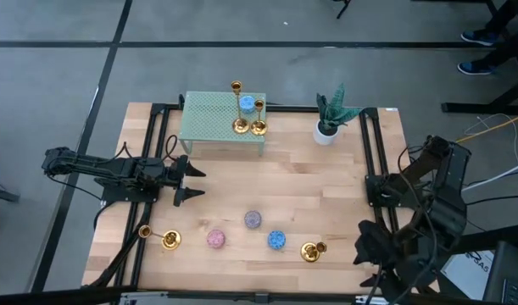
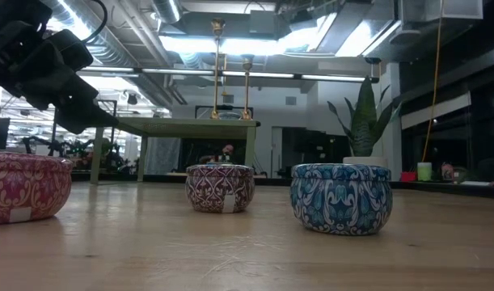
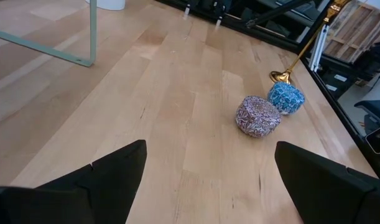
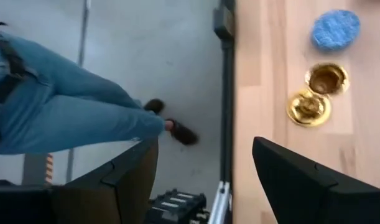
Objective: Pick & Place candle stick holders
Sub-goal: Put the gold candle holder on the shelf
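Observation:
Two gold candle stick holders (image 1: 237, 108) (image 1: 259, 120) stand upright on their bases on a green perforated stand (image 1: 209, 127) at the table's far side. A third (image 1: 159, 236) stands upright near the front left. Another (image 1: 313, 251) (image 4: 316, 96) stands upright near the front right. My left gripper (image 1: 193, 183) (image 3: 208, 149) hovers open over the table's left part, pointing right, with nothing between its fingers. My right gripper (image 1: 366, 246) (image 4: 205, 146) hangs open above the table's near right corner, right of that holder, touching nothing.
A pink candle (image 1: 215, 239), a purple-grey one (image 1: 253, 219) and a blue one (image 1: 276, 240) sit in a loose row near the front. Another blue candle (image 1: 246, 103) is on the stand. A potted plant (image 1: 328, 119) stands far right. A person's legs (image 4: 65, 112) are beyond the near edge.

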Controlling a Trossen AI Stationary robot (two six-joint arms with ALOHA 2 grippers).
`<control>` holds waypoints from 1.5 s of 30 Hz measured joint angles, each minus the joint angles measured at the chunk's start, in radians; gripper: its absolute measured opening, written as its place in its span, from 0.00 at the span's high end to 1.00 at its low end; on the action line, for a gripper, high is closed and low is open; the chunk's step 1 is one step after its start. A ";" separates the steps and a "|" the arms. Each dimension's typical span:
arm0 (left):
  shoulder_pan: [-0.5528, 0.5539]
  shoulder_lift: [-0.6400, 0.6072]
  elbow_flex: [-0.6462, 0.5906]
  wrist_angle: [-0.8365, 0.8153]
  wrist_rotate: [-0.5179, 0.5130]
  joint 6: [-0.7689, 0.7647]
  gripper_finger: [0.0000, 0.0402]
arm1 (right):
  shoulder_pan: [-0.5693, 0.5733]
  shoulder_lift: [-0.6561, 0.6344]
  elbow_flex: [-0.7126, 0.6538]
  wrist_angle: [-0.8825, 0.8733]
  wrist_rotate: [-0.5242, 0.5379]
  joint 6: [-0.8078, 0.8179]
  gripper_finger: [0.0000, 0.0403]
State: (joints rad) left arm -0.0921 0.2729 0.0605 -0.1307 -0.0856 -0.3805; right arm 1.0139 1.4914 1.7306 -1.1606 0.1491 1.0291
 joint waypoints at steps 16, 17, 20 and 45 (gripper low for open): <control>0.000 0.000 0.000 0.000 0.000 0.000 0.12 | 0.066 0.000 -0.080 -0.079 0.220 0.021 0.34; 0.000 0.000 0.000 0.000 0.000 0.000 0.12 | 0.066 0.000 -0.102 -0.077 0.209 0.033 0.34; 0.000 0.000 0.000 0.000 0.000 0.000 0.12 | 0.066 0.000 -0.171 -0.056 0.184 0.056 0.34; 0.000 0.000 0.000 0.000 0.000 0.000 0.12 | 0.066 0.000 -0.330 0.125 0.172 0.089 0.34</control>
State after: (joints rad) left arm -0.0924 0.2729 0.0606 -0.1307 -0.0856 -0.3805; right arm 1.0794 1.4918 1.4010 -1.0359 0.3208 1.1179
